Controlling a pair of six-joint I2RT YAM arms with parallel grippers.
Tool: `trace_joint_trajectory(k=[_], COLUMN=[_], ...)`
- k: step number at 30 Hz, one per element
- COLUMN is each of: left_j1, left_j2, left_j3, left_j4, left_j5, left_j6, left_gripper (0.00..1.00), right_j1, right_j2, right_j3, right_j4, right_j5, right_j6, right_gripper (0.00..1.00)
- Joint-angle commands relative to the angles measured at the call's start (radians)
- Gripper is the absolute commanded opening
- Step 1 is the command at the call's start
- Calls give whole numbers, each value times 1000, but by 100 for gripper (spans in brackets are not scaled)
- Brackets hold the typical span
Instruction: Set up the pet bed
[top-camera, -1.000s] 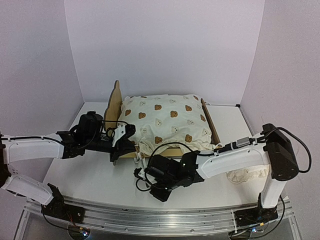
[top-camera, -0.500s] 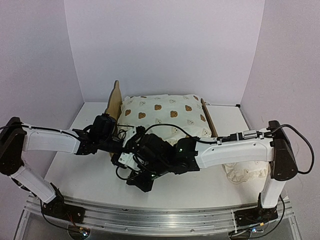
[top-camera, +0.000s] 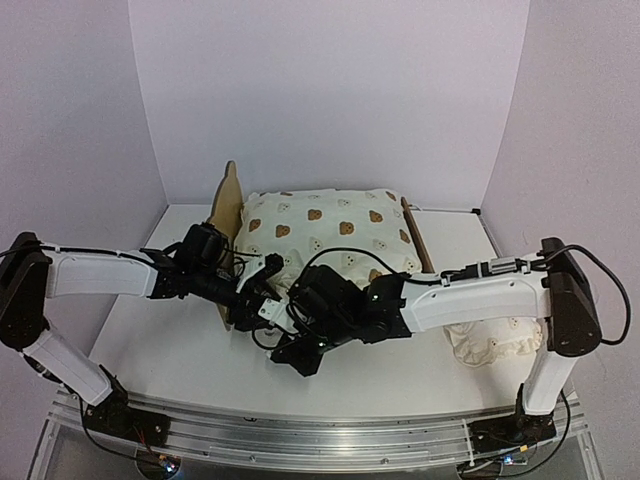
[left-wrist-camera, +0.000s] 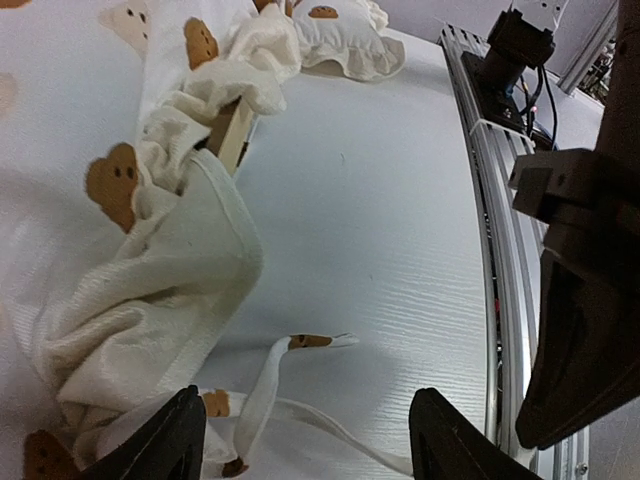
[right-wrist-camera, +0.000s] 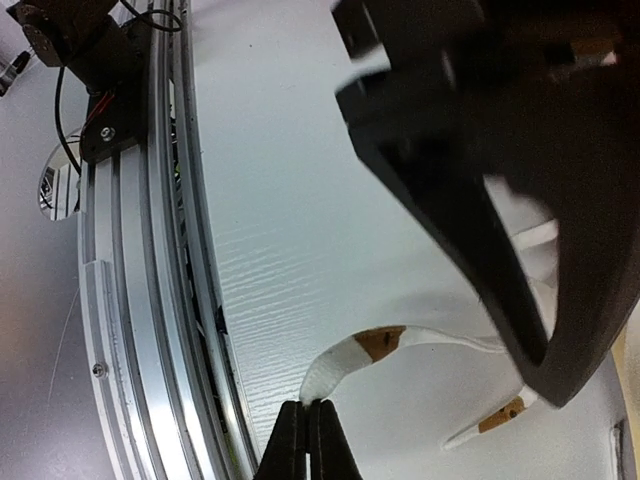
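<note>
The pet bed, a light plywood frame, shows its eared headboard (top-camera: 228, 203) at the left and a side rail (top-camera: 421, 238) at the right. A cream bear-print cushion (top-camera: 330, 232) covers it. My left gripper (top-camera: 264, 287) is at the cushion's near-left corner and stands open (left-wrist-camera: 310, 442). A loose cushion tie (left-wrist-camera: 268, 382) lies on the table between its fingers, and a bit of the bed's wood (left-wrist-camera: 232, 135) shows in the bunched fabric (left-wrist-camera: 150, 250). My right gripper (top-camera: 281, 325) is just in front of the left one, shut (right-wrist-camera: 309, 432) on the end of another tie (right-wrist-camera: 365, 349).
A small ruffled bear-print pillow (top-camera: 490, 342) lies on the table at the right, partly under the right arm; it also appears as the pillow (left-wrist-camera: 345, 42) in the left wrist view. The aluminium base rail (right-wrist-camera: 140, 250) runs along the table's near edge, close to the right gripper.
My left gripper has gone from shut to open, and a tie now lies loose between its fingers. The right arm swung left to the bed's near-left corner, staying shut.
</note>
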Motion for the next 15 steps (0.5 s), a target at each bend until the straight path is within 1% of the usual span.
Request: trace_joint_trajectory(k=[1,3,6,8,10,12,15], left_j1=[47,51,52,50,42,20,-33], left_j2=[-89,-124,-200,-257,-309,-339,-331], left_j3=[48,20,-52,-108,-167,-209,-223], left_j4=[-84,-112,-116,-91,-27,11,38], left_j5=[64,77,99,123,119,86,-17], left_j6=[83,145,252,311,334,365,394], left_gripper=[72,70,60,58,58,60,62], right_j1=[-27,-45,-71,-88,-102,-108,-110], right_j2=[-64,-67,-70,-73,-75,-71,-64], right_j3=[-15,-19,-30,-40,-55,-54,-45], right_j4=[53,64,103,140,180,191,196], right_j5=[-42,-60,-92,-107,-118,-121,-132], right_j6=[60,78,126,165,195,201,194], right_gripper=[0,0,0,0,0,0,0])
